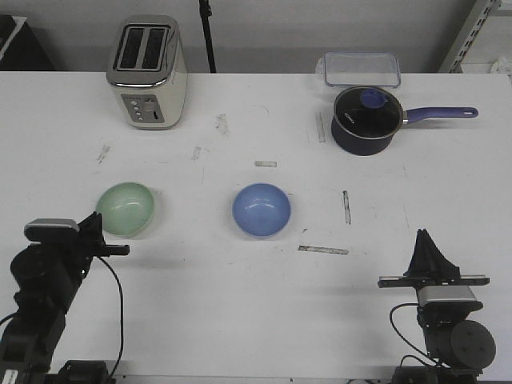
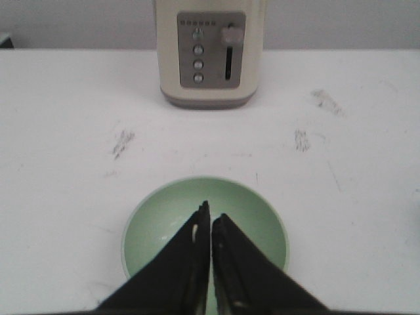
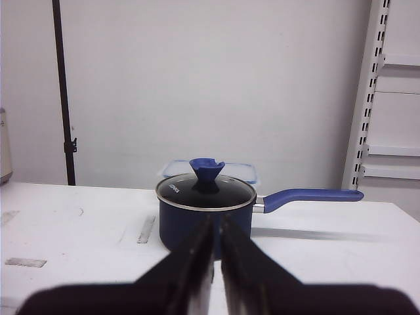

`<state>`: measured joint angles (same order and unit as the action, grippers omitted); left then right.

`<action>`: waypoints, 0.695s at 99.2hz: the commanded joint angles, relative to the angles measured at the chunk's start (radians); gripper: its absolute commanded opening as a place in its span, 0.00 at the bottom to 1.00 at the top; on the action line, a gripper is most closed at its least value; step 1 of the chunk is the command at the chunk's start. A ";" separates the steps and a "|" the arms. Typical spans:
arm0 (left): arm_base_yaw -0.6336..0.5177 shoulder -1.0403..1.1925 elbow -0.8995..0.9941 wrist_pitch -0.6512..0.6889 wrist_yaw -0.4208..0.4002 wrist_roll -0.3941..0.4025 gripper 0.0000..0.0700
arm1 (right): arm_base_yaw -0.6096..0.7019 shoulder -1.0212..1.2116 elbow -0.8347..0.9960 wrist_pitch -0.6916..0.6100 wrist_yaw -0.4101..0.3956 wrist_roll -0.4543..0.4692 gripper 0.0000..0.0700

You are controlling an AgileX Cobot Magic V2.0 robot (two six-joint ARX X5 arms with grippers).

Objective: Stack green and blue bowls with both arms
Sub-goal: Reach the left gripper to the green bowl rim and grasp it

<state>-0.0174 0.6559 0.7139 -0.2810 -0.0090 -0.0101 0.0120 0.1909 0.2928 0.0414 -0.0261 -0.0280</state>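
Note:
The pale green bowl [image 1: 126, 209] sits upright on the white table at the left; it also shows in the left wrist view [image 2: 259, 220]. The blue bowl [image 1: 262, 210] sits upright near the table's middle, apart from the green one. My left gripper [image 2: 211, 215] is shut and empty, its tips high above the table, short of the green bowl; in the front view it [image 1: 94, 228] appears at the bowl's near left rim. My right gripper [image 1: 423, 238] is shut and empty at the near right, far from both bowls; in the right wrist view it [image 3: 216, 220] points at the saucepan.
A cream toaster [image 1: 149, 70] stands at the back left, also in the left wrist view [image 2: 210, 49]. A navy saucepan [image 1: 366, 120] with a purple handle and a clear lidded box [image 1: 362, 69] are at the back right. Tape strips [image 1: 323, 250] mark the table.

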 commanded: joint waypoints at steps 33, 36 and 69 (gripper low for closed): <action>0.006 0.430 0.358 -0.387 -0.002 -0.117 0.00 | 0.001 0.000 0.005 0.011 0.000 0.013 0.02; 0.012 0.459 0.388 -0.423 -0.002 -0.134 0.00 | 0.001 0.000 0.005 0.011 0.000 0.013 0.02; 0.094 0.674 0.611 -0.584 0.048 -0.205 0.00 | 0.001 0.000 0.005 0.011 0.000 0.013 0.02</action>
<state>0.0399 1.2938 1.2919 -0.8474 0.0174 -0.1730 0.0120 0.1909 0.2928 0.0414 -0.0261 -0.0280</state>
